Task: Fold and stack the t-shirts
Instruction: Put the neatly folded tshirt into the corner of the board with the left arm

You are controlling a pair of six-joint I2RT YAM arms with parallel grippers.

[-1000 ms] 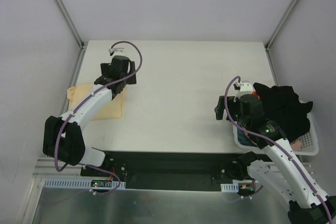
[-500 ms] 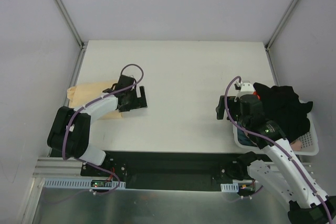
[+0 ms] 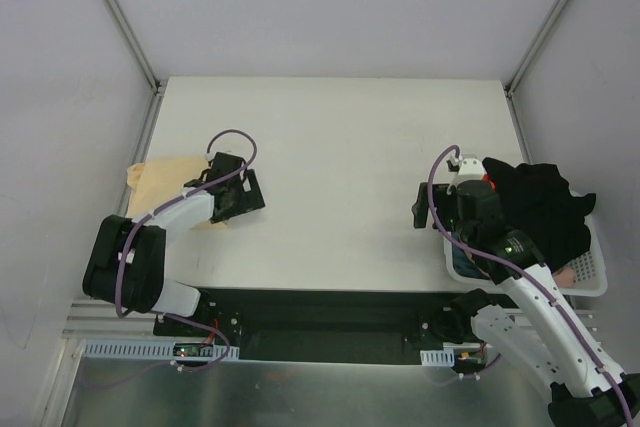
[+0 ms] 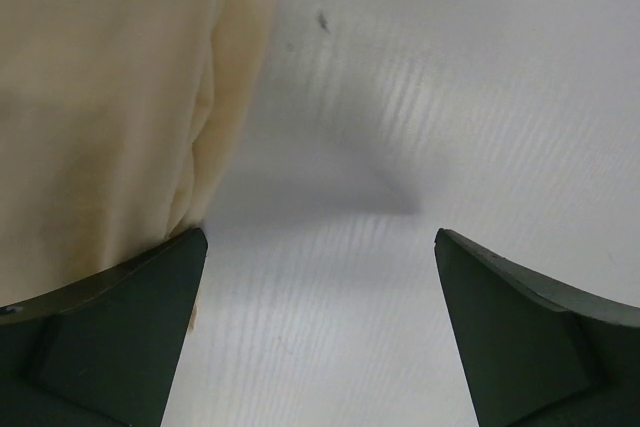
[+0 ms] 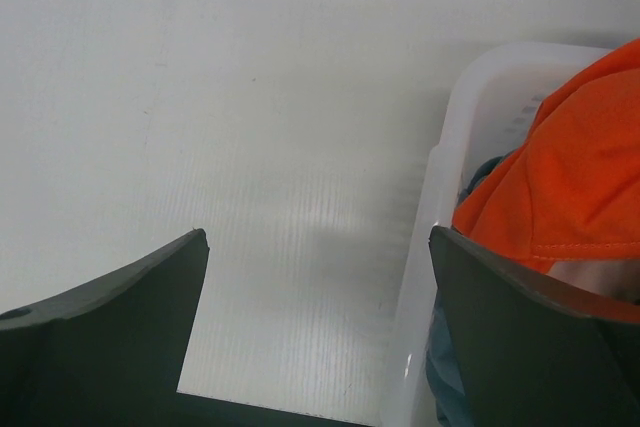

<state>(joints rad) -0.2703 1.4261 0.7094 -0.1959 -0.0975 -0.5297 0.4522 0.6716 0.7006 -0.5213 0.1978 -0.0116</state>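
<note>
Left gripper [image 4: 320,242], jaws wide and empty, has drawn back to the right edge of the peach shirt [image 4: 100,97]; right gripper [image 5: 318,247], equally wide and empty, stays beside the basket [image 5: 455,117] holding the orange shirt [image 5: 560,167] and black shirt [image 3: 540,202]; deeper basket contents indistinct.

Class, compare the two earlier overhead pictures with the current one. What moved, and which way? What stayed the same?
The left arm folded back toward its base. This brought the left gripper from beyond the far corner of the pale yellow shirt nearer, to the shirt's right edge. Its jaws are open and empty, and nothing was gripped or released. The yellow shirt, the right gripper, the black shirt and the basket stayed put.
</note>
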